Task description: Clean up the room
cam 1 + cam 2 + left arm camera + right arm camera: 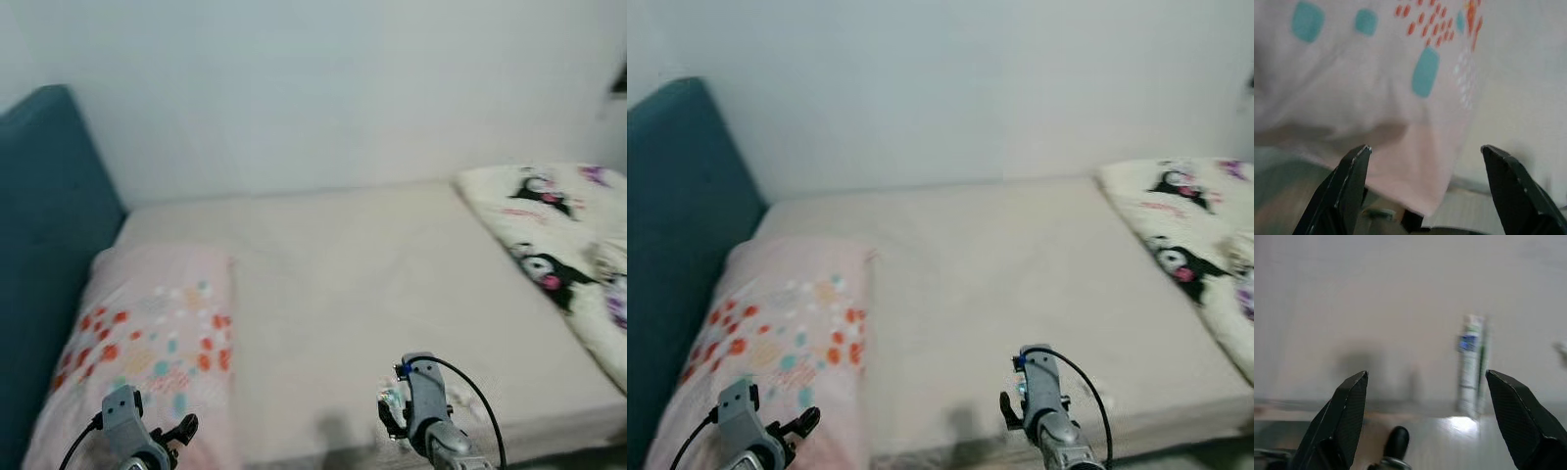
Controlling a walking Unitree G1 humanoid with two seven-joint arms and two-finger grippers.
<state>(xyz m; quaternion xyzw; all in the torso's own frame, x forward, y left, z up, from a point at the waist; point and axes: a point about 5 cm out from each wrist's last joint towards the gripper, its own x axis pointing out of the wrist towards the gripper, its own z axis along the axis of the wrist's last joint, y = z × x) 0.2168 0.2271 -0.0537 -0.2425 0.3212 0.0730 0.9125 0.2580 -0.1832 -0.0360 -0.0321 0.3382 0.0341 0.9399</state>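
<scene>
A white and green tube [1470, 364] lies on the beige mattress [372, 264] close to its front edge. My right gripper [1426, 376] hovers open just in front of that edge, with the tube off to one side of its fingers, nothing between them. A pink pillow [162, 343] with red and teal spots lies at the left end of the bed. My left gripper [1426, 149] is open over the pillow's near corner, holding nothing. In the eye views the tube [392, 401] peeks out beside the right wrist.
A teal headboard [44, 245] stands along the left. A white blanket [558, 245] with black cartoon figures is bunched at the right end of the bed. A plain white wall [343, 88] backs the bed.
</scene>
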